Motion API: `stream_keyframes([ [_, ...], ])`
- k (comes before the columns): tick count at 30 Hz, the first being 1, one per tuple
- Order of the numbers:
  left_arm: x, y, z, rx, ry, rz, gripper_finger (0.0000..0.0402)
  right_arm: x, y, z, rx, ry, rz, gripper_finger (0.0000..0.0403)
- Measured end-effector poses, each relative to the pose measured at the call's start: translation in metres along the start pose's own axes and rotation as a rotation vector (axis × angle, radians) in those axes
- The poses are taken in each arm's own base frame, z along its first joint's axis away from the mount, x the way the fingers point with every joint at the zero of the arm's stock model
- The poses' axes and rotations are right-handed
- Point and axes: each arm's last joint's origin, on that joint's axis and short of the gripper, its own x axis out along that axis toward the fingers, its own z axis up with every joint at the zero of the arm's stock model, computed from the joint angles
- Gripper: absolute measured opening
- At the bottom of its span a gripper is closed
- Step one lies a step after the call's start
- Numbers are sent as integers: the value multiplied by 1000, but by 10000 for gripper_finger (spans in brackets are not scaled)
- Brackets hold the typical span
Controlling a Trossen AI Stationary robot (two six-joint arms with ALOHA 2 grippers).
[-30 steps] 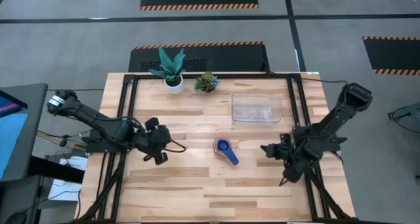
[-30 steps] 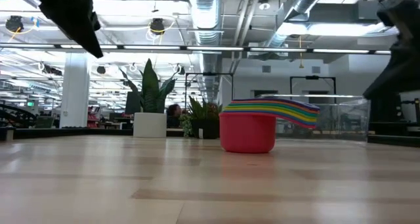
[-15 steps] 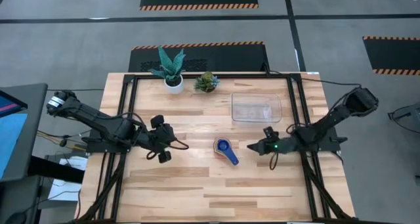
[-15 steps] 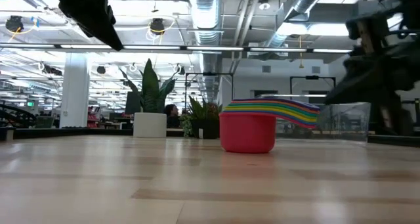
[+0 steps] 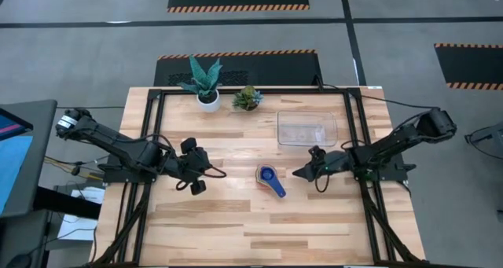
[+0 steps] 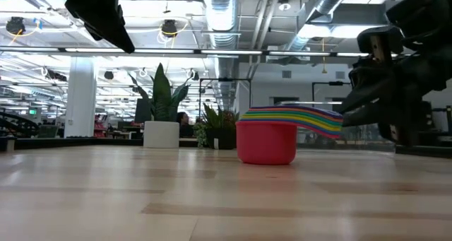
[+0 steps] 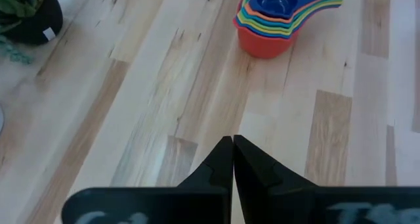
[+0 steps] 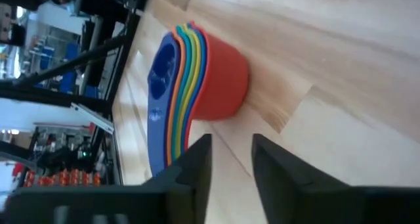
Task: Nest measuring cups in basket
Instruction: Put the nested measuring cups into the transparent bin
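Observation:
The measuring cups (image 5: 268, 177) stand nested in one stack on the bare table, resting on the base of the red outer cup (image 6: 267, 143), with a dark blue cup on top and the handles fanned out toward the near right. The clear basket (image 5: 307, 143) lies behind them toward the far edge, holding nothing. My right gripper (image 5: 297, 174) is low and open just right of the stack; its wrist view shows the stack (image 8: 209, 79) ahead of the fingers, apart from them. My left gripper (image 5: 200, 174) hovers shut to the left of the stack (image 7: 266, 27).
A leafy plant in a white pot (image 5: 207, 100) and a small plant in a dark pot (image 5: 247, 99) stand at the far edge, left of the basket. Black frame rails run along the table's left, right and far sides. Bare wood fills the near half.
My right gripper has swung from the near right of the table toward the left, dropped low and tipped level, ending beside the cup stack. My left gripper has shifted a little to the right. The cups and the basket have stayed put.

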Motion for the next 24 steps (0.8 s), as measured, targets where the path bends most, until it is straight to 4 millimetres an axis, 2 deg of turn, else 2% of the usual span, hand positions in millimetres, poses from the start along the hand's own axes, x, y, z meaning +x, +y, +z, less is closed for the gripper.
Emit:
stream_keyframes([
  [6,0,0,0,-2,0,0,0,1,0,5,10,-26,6,199],
  [11,0,0,0,-10,0,0,0,1,2,6,-1,-29,10,240],
  [18,0,0,0,-15,-1,1,0,10,10,1,-20,0,9,250],
  [22,0,0,0,-17,-4,-1,0,25,5,-6,-32,39,-66,250],
  [24,0,0,1,-19,-8,-2,0,32,7,-6,-29,32,-48,250],
])
